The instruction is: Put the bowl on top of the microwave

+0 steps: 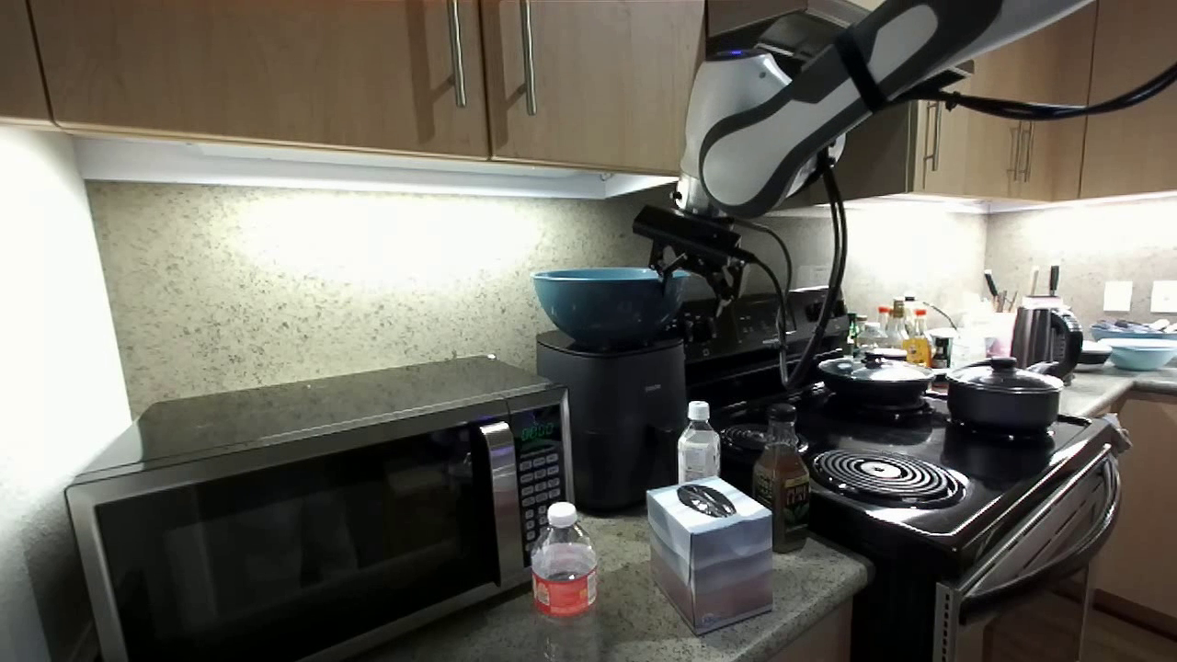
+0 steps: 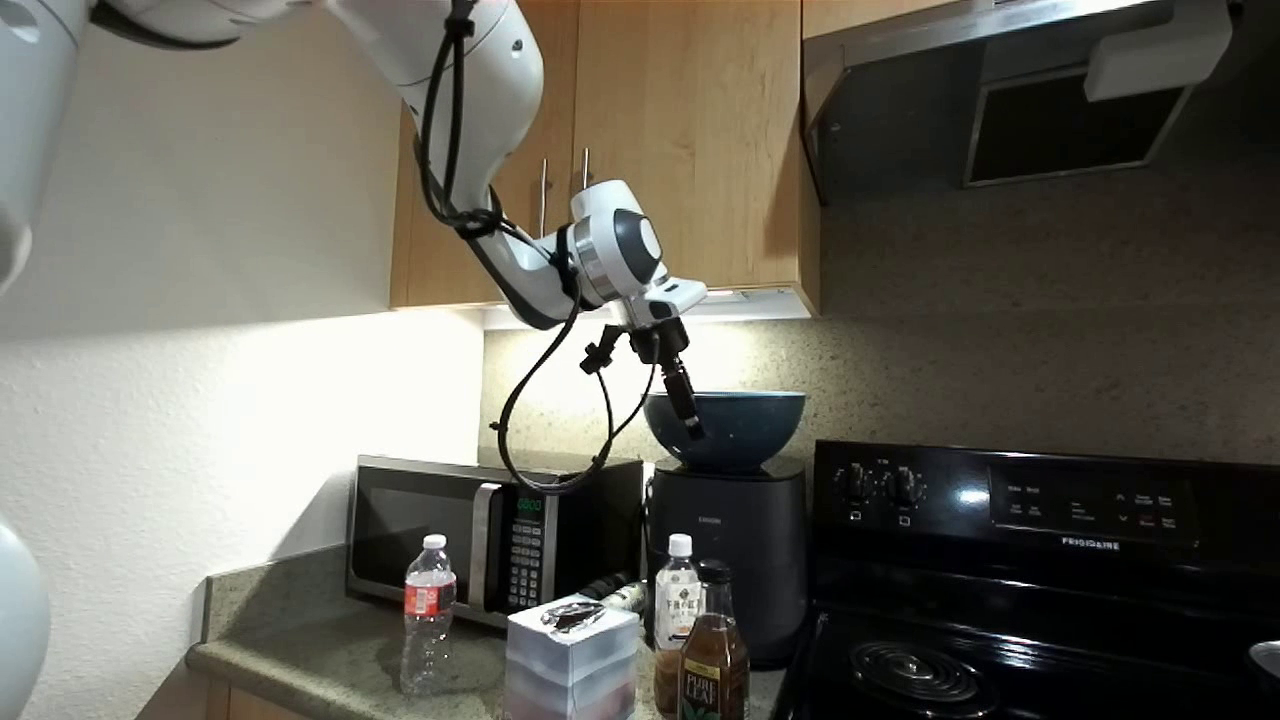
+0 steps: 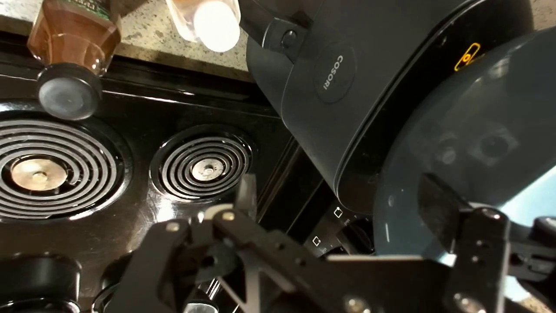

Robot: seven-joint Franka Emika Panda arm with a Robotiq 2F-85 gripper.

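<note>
The teal-blue bowl [image 1: 593, 308] sits on the tall black appliance [image 1: 611, 423], right of the microwave [image 1: 303, 524]. The bowl also shows in an exterior view [image 2: 750, 430] and, partly cut off, at the right of the wrist view [image 3: 417, 134]. The microwave also shows in an exterior view [image 2: 420, 520] but is out of the wrist view. My gripper [image 1: 696, 285] is open at the bowl's stove-side rim; it also shows in an exterior view [image 2: 692, 425] and the wrist view [image 3: 338, 184]. One finger overlaps the bowl, the other is outside it. I cannot tell whether it touches.
Wall cabinets [image 1: 276, 74] hang above the microwave and bowl. A tissue box [image 1: 708, 556], a red-label bottle [image 1: 564, 561], a clear bottle [image 1: 699, 446] and a brown tea bottle [image 1: 782, 483] stand on the counter in front. The stove [image 1: 919, 524] with pots stands to the right.
</note>
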